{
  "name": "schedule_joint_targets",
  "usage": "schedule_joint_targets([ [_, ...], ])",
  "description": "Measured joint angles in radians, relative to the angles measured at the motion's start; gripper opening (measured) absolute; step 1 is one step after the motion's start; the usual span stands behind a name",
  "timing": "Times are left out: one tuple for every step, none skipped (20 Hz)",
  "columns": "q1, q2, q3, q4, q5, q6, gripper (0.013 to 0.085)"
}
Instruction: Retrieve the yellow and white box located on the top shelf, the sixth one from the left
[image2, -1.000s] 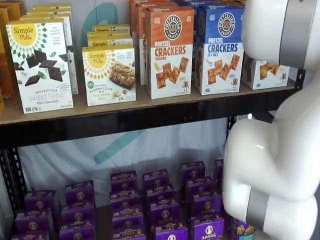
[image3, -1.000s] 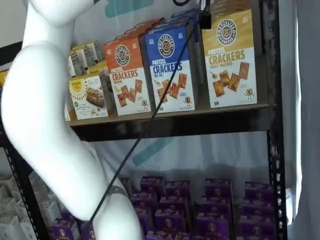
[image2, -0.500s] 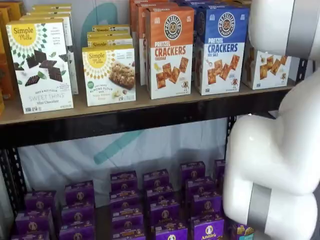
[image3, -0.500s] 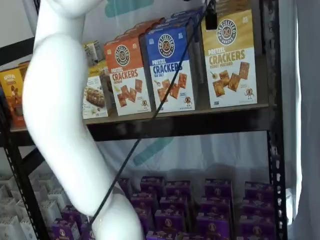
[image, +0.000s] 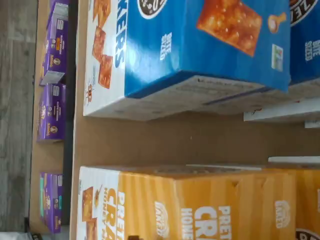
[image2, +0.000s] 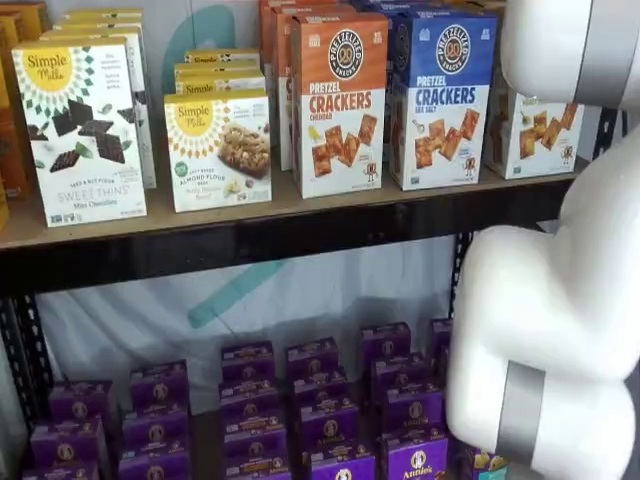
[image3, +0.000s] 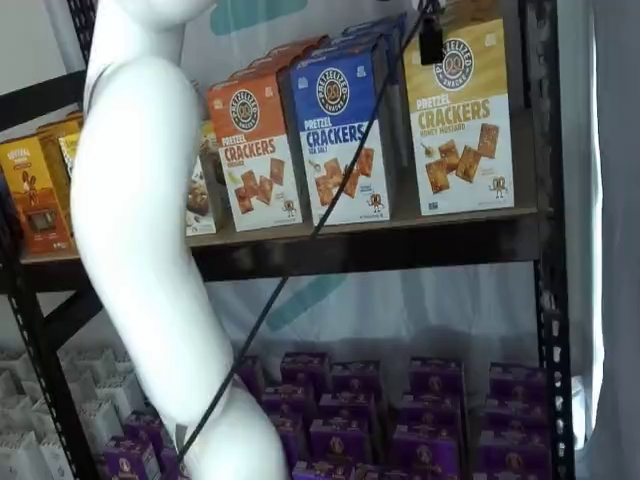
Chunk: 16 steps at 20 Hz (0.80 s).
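Observation:
The yellow and white box (image3: 460, 120) stands at the right end of the top shelf (image3: 380, 245), right of a blue-topped Pretzel Crackers carton (image3: 340, 135). In a shelf view only its white lower part (image2: 540, 135) shows past my white arm. The wrist view shows its yellow side (image: 200, 207) across a gap of bare board from the blue carton (image: 200, 45). My gripper (image3: 431, 40) shows only as a black finger hanging from the top edge, in front of the box's upper left corner, with a cable beside it. I cannot tell whether it is open.
An orange-topped Pretzel Crackers carton (image2: 338, 105) and white Simple Mills boxes (image2: 82, 130) stand further left on the top shelf. Several purple boxes (image2: 330, 400) fill the lower shelf. My white arm (image2: 560, 320) fills the right of one shelf view and the left of the other. A black upright (image3: 545, 200) stands right of the box.
The black finger has shifted a little right, onto the yellow box's upper left corner. My arm has swung along, uncovering more of the box's lower part.

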Motion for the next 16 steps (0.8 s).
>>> schedule_joint_targets([
  [0.002,0.005,-0.005,-0.005,0.004,0.002,0.0850],
  [0.006,0.013,-0.013,-0.015,0.010,0.004,0.0850],
  [0.010,0.020,-0.020,-0.025,0.016,0.006,0.0850],
  [0.012,0.025,-0.026,-0.031,0.021,0.007,0.0850],
  [0.015,0.036,-0.040,-0.044,0.037,0.011,0.0850],
  [0.017,0.045,-0.053,-0.053,0.051,0.013,0.0850],
  [0.019,0.055,-0.066,-0.060,0.066,0.016,0.0850],
  [0.020,0.063,-0.079,-0.066,0.079,0.018,0.0850],
  [0.020,0.068,-0.087,-0.069,0.087,0.019,0.0850],
  [0.020,0.073,-0.093,-0.071,0.092,0.020,0.0850],
  [0.019,0.079,-0.101,-0.072,0.100,0.020,0.0850],
  [0.019,0.085,-0.112,-0.075,0.110,0.022,0.0850],
  [0.019,0.092,-0.125,-0.079,0.122,0.023,0.0850],
  [0.020,0.098,-0.136,-0.081,0.132,0.025,0.0850],
  [0.021,0.104,-0.146,-0.086,0.141,0.027,0.0850],
  [0.024,0.109,-0.157,-0.094,0.150,0.029,0.0850],
])
